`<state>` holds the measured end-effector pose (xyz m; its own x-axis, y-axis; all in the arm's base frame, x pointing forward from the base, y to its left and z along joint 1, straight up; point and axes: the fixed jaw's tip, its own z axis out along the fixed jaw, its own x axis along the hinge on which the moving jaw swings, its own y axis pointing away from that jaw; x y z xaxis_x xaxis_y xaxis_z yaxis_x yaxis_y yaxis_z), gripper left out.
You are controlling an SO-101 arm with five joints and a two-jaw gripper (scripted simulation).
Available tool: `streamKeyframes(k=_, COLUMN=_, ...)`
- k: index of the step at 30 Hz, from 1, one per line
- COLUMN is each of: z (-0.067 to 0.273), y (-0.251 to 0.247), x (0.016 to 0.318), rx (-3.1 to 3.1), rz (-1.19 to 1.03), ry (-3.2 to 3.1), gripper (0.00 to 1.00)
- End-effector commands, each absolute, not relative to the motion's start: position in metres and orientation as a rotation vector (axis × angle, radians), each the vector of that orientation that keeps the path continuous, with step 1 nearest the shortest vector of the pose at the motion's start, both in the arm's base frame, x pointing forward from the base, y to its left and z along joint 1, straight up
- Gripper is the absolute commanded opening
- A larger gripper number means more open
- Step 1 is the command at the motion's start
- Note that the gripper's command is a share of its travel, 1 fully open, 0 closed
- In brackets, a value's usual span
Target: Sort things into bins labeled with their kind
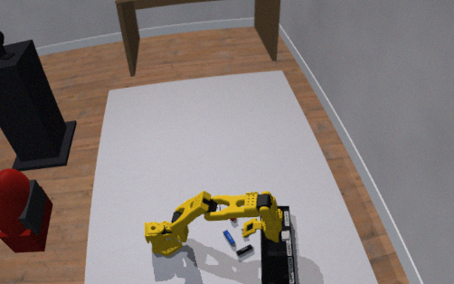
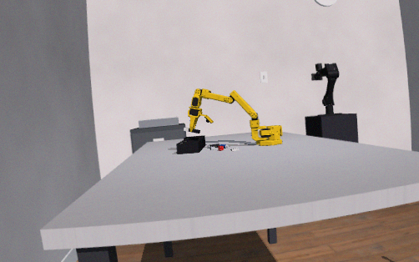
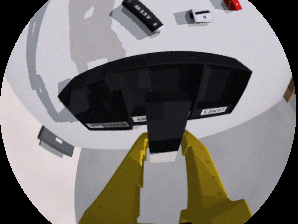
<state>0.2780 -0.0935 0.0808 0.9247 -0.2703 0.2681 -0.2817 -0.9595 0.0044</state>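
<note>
My gripper (image 1: 277, 237) (image 2: 193, 129) (image 3: 165, 138) is shut on a black block with a white end (image 3: 169, 120). It holds the block above the row of joined black bins (image 1: 277, 267) (image 2: 189, 148) (image 3: 240, 65). White labels on the bins are too small to read surely. A black lettered piece (image 1: 244, 251) (image 3: 142, 15) and a blue piece (image 1: 229, 237) lie on the table beside the bins. A small white and grey piece (image 3: 201, 16) and a red piece (image 1: 232, 220) (image 2: 220, 148) (image 3: 232, 4) lie there too. The block and arm hide parts of the bins.
The arm's yellow base (image 1: 167, 241) (image 2: 269, 135) stands on the light table (image 1: 194, 136) (image 2: 250, 179), across the loose pieces from the bins. Another white piece (image 2: 234, 148) lies on the table near the red one. The arm casts shadows over the table.
</note>
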Motion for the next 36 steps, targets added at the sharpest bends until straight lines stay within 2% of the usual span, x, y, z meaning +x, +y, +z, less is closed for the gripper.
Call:
streamKeyframes(k=1, z=0.097, y=-0.092, x=0.282, rx=3.022, rz=0.508, ry=-0.405, gripper=0.0)
streamKeyframes(k=36, z=0.074, y=-0.091, x=0.281, rx=3.032, rz=0.469, ry=-0.406, gripper=0.0)
